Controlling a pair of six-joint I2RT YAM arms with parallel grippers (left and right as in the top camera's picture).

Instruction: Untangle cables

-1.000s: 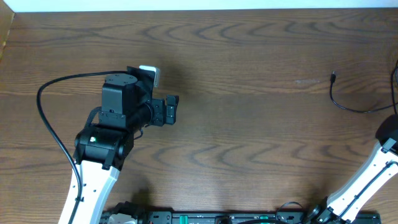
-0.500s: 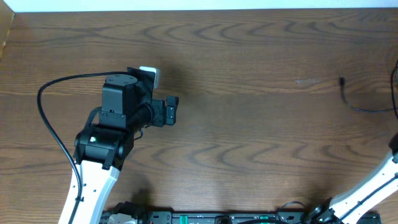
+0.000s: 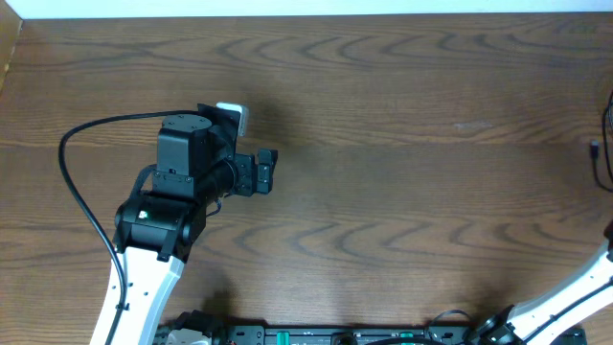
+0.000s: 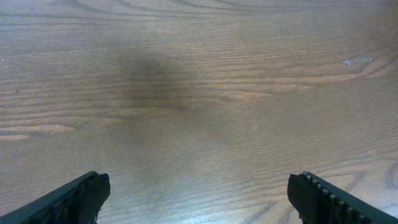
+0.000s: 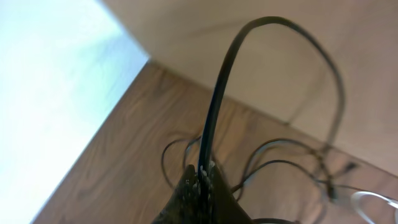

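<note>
Two arms share the table: your left gripper hangs wide apart and empty over the wood just left of the middle, and your right gripper is pinched tight on the black cable at the right edge. Loose loops lie beneath it beside a pale strand, perhaps the white cable. With nothing pinning them, a hard pull could cinch the tangle or slip the cord from the jaws.

Soft, even light fell from above on the table. Ahead of the left gripper a dim shadow smudged the wood. The right wrist view was blurred: the black cable looked smeared, and that view's left side was bleached white.
</note>
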